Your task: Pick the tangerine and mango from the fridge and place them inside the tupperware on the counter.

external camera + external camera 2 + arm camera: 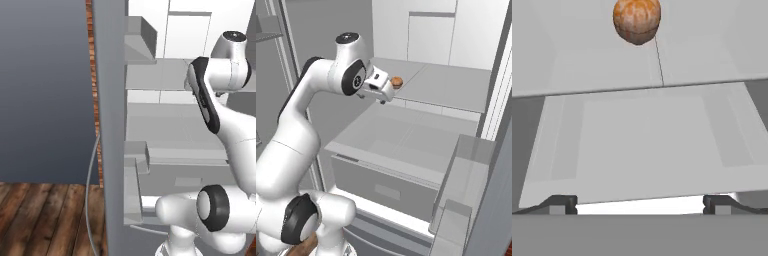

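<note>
The gripper (387, 92), fingers (559, 204) spread wide and empty, faces the mango (637, 21) resting further back on the fridge shelf (456, 85), so nothing looks picked yet.

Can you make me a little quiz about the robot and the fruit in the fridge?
1. True or false: the gripper is holding the mango.
2. Where does the mango sit? A) on a fridge shelf B) in the bottom drawer C) in a door bin
3. Fill in: the gripper's fingers are spread ____.

Key:
1. False. The mango lies apart from the fingers, farther in on the shelf.
2. A. It rests on a grey shelf, just past the hand.
3. Apart, so the gripper is open with nothing between the fingers.
</note>
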